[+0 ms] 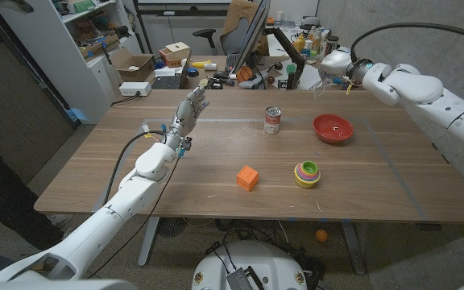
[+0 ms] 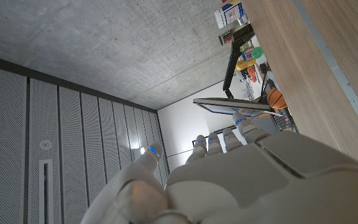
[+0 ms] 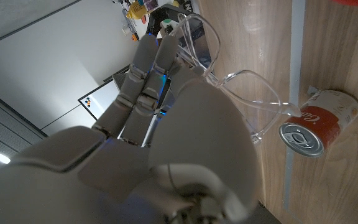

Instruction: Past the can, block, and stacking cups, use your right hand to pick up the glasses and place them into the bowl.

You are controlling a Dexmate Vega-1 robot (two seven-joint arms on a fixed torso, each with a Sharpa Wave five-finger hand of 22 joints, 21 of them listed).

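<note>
A: Starting at the left of the wooden table (image 1: 216, 193): what does the left hand (image 1: 185, 117) show?

B: It is raised above the table's far-left part, fingers extended and slightly apart, holding nothing. In the left wrist view the same hand (image 2: 229, 180) is seen from behind, fingers (image 2: 219, 142) reaching out straight against a white wall and a monitor, the table's edge running alongside.

A: And moving toward the middle?

B: An orange block (image 1: 247, 177) sits on the near-middle of the table. Beyond it, a red-and-white can (image 1: 273, 120) stands upright. To the right of the block is a nest of colourful stacking cups (image 1: 307, 172), well apart from the block.

A: The bowl?

B: A red bowl (image 1: 333, 128) rests on the table to the right of the can, near it but not touching, and beyond the stacking cups.

A: Where are the glasses?

B: In the right hand (image 1: 338, 63), held in the air above the far edge of the table, beyond the bowl. The clear glasses (image 1: 323, 83) hang below the hand. The right wrist view shows it plainly: the right hand (image 3: 166, 124) has its fingers (image 3: 145, 71) closed over the transparent frame of the glasses (image 3: 241, 93), whose lenses and arms stick out past the palm. The can (image 3: 319, 124) lies below in that view.

A: And behind the table?

B: A cluttered office with shelves, boxes, chairs and a monitor.
</note>
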